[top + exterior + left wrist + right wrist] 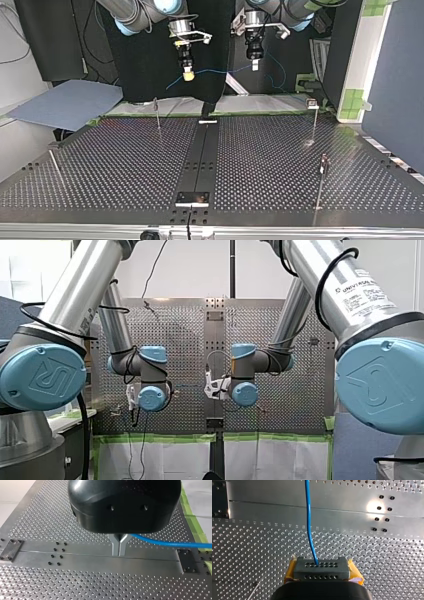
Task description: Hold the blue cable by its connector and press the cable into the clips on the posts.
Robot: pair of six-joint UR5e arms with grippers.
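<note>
Blue cable (216, 70): strung in air between both grippers, high above perforated table (125, 165). At top view's left, gray connector (321, 570) clamped between yellow pads (355, 572) of my right gripper (188, 76). At right, my left gripper (254, 64) pinched onto cable.

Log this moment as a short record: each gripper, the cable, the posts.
right gripper: shut on grey connector, yellow pads
left gripper: shut on blue cable
cable path: strung in the air between grippers, in no clip
posts: four on perforated table, none holding cable
</note>
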